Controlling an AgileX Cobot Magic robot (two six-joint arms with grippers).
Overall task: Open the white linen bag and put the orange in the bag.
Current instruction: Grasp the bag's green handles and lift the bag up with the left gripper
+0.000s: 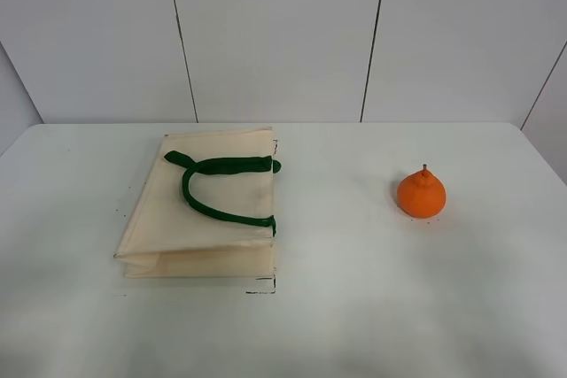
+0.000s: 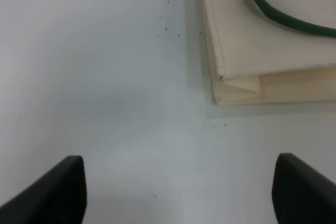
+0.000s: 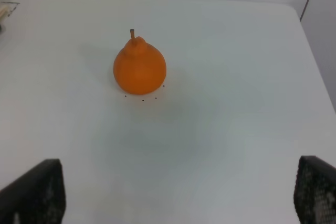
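Observation:
The white linen bag [image 1: 205, 210] lies flat and closed on the table's left half, its dark green handles [image 1: 221, 188] resting on top. A corner of it shows in the left wrist view [image 2: 262, 45]. The orange [image 1: 422, 192] stands upright on the right half, stem up, and also shows in the right wrist view [image 3: 139, 67]. My left gripper [image 2: 178, 187] is open and empty over bare table, beside the bag's near-left corner. My right gripper [image 3: 178, 192] is open and empty, a good way short of the orange. Neither gripper shows in the exterior high view.
The white table [image 1: 354, 307] has rounded far corners and ends at a white panelled wall [image 1: 283, 33]. Small dark specks mark the tabletop near the bag and the orange.

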